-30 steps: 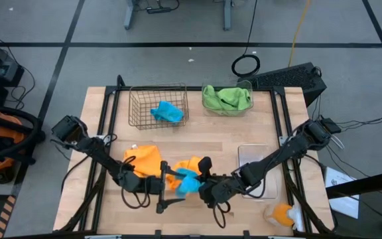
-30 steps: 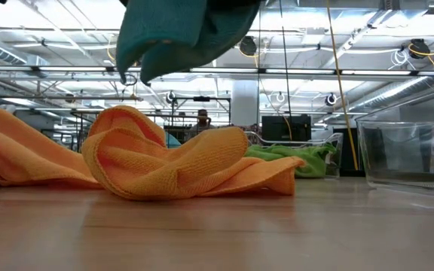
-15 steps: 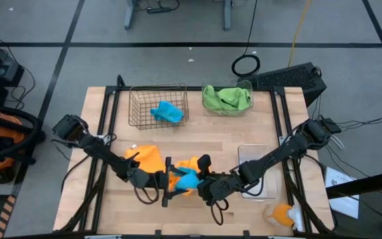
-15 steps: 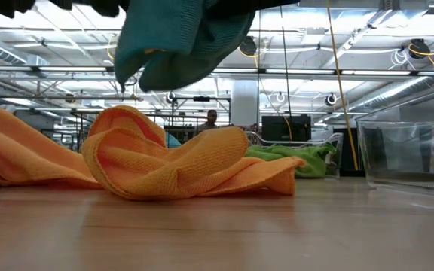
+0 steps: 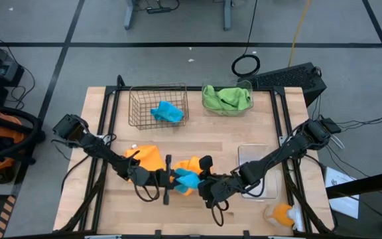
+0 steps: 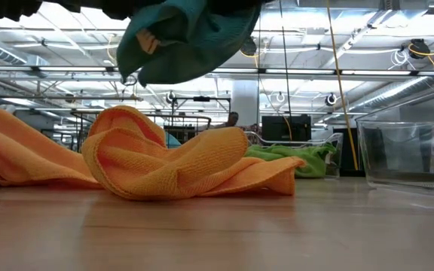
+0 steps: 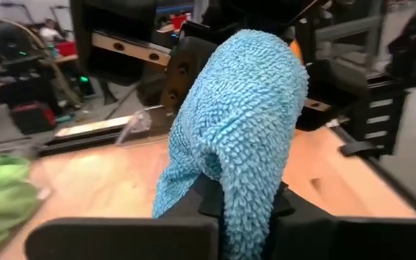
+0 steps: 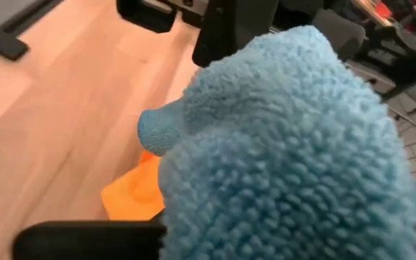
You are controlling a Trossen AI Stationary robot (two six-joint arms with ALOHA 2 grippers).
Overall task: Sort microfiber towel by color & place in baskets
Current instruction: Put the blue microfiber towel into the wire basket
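A blue microfiber towel (image 5: 188,178) hangs bunched in the air over the near middle of the table, between my two grippers. My left gripper (image 5: 176,178) comes at it from the left and is shut on it. My right gripper (image 5: 201,182) meets it from the right. Below the blue towel, an orange towel (image 6: 172,162) lies crumpled on the table, and a second orange towel (image 5: 148,159) lies to its left. The wire basket (image 5: 138,109) at the back holds another blue towel (image 5: 168,111). My left gripper pinches a hanging fold of the blue towel (image 7: 245,206) between its two fingers, coming level from the table's left. The towel bulges up past the fingers, clear of the table. My right gripper holds the towel's other side (image 5: 195,180) from the table's right. The towel itself (image 8: 287,130) hides the place of contact.
A clear bin (image 5: 244,86) with a green towel (image 5: 227,98) stands at the back, right of the wire basket. A second clear bin (image 5: 256,166) stands at the right, close to my right arm. An orange bundle (image 5: 280,214) lies at the near right corner.
My left gripper has moved toward the table's right edge, up to the blue towel, and has taken hold of it. The towel's lower edge has bunched up a little. It stays lifted clear over the orange towel.
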